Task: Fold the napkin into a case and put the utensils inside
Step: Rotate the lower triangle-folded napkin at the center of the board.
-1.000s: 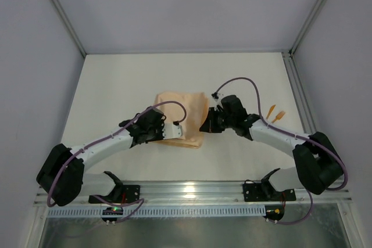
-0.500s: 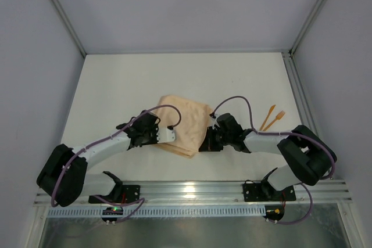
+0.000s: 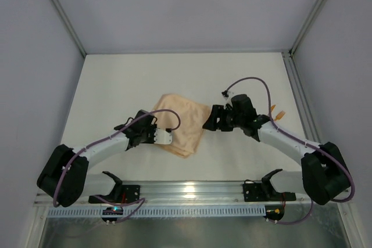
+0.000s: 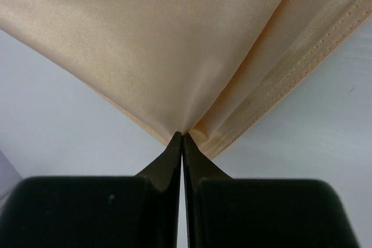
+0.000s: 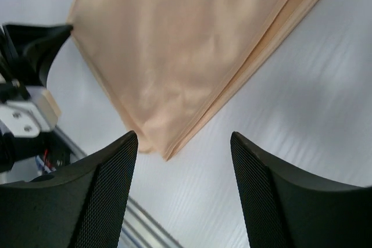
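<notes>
The peach-orange napkin [image 3: 183, 125] lies folded in layers on the white table [image 3: 116, 85], turned like a diamond. My left gripper [image 3: 167, 138] is shut on its left corner; in the left wrist view the fingertips [image 4: 183, 136] pinch the corner of the cloth [image 4: 174, 45]. My right gripper [image 3: 208, 123] stands open just right of the napkin, holding nothing; in the right wrist view its gripper [image 5: 183, 137] hovers over the near corner of the napkin [image 5: 174, 45]. Only small parts of the orange utensils [image 3: 279, 115] show behind the right arm.
A metal rail [image 3: 192, 190] with both arm bases runs along the near edge. Grey walls and frame posts [image 3: 308, 21] close in the table on three sides. The left gripper's black fingers [image 5: 35, 50] show in the right wrist view.
My right gripper has opened, let go of the napkin and drawn back up and to the right. The napkin now lies turned diamond-wise, its left corner still in the left gripper.
</notes>
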{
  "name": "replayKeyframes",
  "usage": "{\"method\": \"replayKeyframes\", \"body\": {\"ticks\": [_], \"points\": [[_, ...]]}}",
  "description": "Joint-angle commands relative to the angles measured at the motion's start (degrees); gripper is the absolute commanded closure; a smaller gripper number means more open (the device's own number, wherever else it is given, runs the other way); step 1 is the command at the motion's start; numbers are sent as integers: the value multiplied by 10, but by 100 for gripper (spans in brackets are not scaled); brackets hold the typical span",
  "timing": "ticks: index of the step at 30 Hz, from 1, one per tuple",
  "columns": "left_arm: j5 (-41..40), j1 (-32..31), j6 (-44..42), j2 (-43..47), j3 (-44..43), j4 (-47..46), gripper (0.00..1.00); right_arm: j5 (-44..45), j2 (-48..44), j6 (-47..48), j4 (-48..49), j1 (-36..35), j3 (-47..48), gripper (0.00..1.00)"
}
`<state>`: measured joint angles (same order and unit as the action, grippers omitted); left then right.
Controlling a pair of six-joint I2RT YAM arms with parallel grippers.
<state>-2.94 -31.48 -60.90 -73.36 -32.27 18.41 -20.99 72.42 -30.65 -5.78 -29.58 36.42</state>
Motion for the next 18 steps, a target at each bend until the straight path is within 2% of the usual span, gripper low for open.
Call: {"method": "replayKeyframes", "body": {"ticks": [1,2,5,9,11,14,16,18], "points": [[9,12,-54,9,10,-50,100,30,62,113,-68,46,93,29],[11,13,-60,8,11,-52,100,45,89,131,-79,46,147,29],[18,26,-81,5,12,-61,100,44,183,183,-89,50,230,27],[28,48,-114,-3,10,-76,100,24,294,222,-98,61,307,27],[28,57,-133,-7,7,-80,100,19,345,227,-103,61,336,27],[50,69,-155,-16,5,-87,100,16,374,220,-79,62,341,28],[57,75,-166,-25,5,-95,100,14,392,216,-76,61,343,31],[60,84,-171,-33,2,-105,100,8,389,206,-68,61,332,43]]}}
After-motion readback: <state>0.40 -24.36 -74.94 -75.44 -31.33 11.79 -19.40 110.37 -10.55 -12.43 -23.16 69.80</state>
